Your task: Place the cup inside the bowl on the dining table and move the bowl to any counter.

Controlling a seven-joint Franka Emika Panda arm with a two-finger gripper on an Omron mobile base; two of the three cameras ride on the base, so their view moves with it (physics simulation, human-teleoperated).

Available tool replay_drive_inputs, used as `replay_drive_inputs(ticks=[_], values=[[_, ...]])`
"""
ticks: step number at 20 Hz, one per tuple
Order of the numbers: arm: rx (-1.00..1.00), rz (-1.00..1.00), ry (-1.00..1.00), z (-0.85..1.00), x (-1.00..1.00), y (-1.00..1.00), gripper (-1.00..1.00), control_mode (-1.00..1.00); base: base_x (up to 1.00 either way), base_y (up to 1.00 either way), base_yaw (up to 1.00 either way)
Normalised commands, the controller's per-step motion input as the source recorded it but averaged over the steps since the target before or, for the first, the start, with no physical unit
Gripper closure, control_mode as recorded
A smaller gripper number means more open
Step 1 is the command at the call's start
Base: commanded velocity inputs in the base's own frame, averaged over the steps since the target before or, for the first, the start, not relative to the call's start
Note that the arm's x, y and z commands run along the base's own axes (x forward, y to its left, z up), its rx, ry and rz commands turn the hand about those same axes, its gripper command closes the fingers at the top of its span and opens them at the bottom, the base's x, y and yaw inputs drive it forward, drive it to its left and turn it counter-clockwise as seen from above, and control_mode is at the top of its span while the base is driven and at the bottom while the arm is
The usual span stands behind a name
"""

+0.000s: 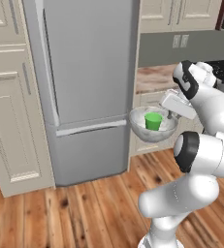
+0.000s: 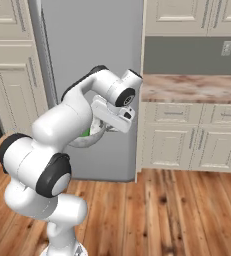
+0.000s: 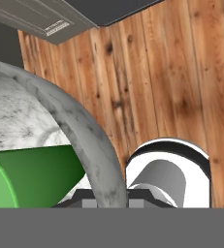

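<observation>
The hand carries the bowl by its rim, above the wooden floor. The cup stands upright inside the bowl. The counter lies beside the fridge.

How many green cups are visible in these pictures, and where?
1. The green cup stands upright inside the bowl, which the gripper holds by its rim in front of the refrigerator. Others may be hidden.

Even, bright rendered light; faint soft shadows; no glare; slightly soft, pixelated edges; hand view close-up, sharp.
</observation>
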Motion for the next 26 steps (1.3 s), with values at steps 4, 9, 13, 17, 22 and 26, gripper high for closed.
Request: replay_drive_inputs(ticks=[4,9,13,17,22,26], values=[[0.00,0.00,0.00,0.00,0.00,0.00,1.00,1.00,0.64,0.05,0.00],[0.00,0.00,0.00,0.00,0.00,0.00,1.00,1.00,0.42,0.01,0.00],[0.00,0.00,0.00,0.00,0.00,0.00,1.00,1.00,0.17,-0.01,0.02],[0.00,0.00,0.00,0.00,0.00,0.00,1.00,1.00,0.23,-0.14,0.03],[0.00,0.00,0.00,0.00,0.00,0.00,1.00,1.00,0.19,-0.39,0.04],[0.00,0.00,0.00,0.00,0.00,0.00,1.00,1.00,0.30,-0.39,0.05]])
